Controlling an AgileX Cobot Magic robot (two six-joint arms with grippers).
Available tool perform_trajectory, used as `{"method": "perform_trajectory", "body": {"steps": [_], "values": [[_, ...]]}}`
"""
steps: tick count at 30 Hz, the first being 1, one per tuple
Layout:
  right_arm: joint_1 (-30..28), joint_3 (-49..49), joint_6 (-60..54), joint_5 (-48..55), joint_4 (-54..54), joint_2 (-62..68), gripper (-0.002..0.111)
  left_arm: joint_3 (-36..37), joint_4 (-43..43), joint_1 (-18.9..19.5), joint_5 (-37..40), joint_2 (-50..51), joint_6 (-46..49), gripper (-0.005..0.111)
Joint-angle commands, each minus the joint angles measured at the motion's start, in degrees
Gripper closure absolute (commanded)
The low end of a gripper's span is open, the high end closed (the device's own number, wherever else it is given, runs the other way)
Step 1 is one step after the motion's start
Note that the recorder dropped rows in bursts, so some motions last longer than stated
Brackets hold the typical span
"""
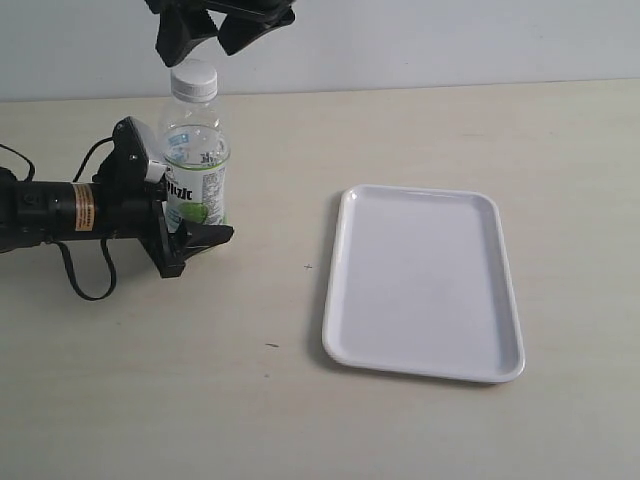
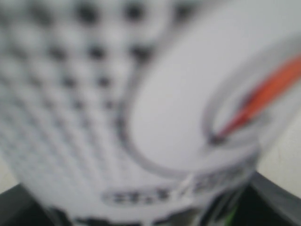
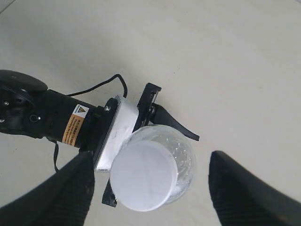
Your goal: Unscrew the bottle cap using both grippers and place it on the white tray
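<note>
Exterior: our left hand [image 1: 195, 222] clamps the upright bottle [image 1: 195, 150] by its label, steadying it on the tabletop [image 1: 400, 130]; our right hand [image 1: 215, 30] hangs wide above the cap [image 1: 194, 78], tray [image 1: 425, 280] well apart to the right. Left wrist: only blurred label, very close. Right wrist: cap centred between spread fingers, untouched, ready for twisting.

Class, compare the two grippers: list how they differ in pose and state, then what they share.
The left gripper reaches in from the side; the right gripper hangs above. The left is closed on the bottle; the right is open, jaws spread above the bottle cap, not touching it. Both are black.
</note>
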Motion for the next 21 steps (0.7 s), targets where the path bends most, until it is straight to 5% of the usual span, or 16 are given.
{"method": "perform_trajectory", "body": {"steps": [1, 21], "values": [[0.1, -0.1, 1.1, -0.8, -1.2, 0.0, 0.042, 0.4, 1.3, -0.3, 1.9, -0.1, -0.4, 0.107], [0.1, -0.1, -3.0, 2.2, 2.0, 1.3, 0.042, 0.4, 1.3, -0.3, 1.8, -0.1, -0.4, 0.107]]}}
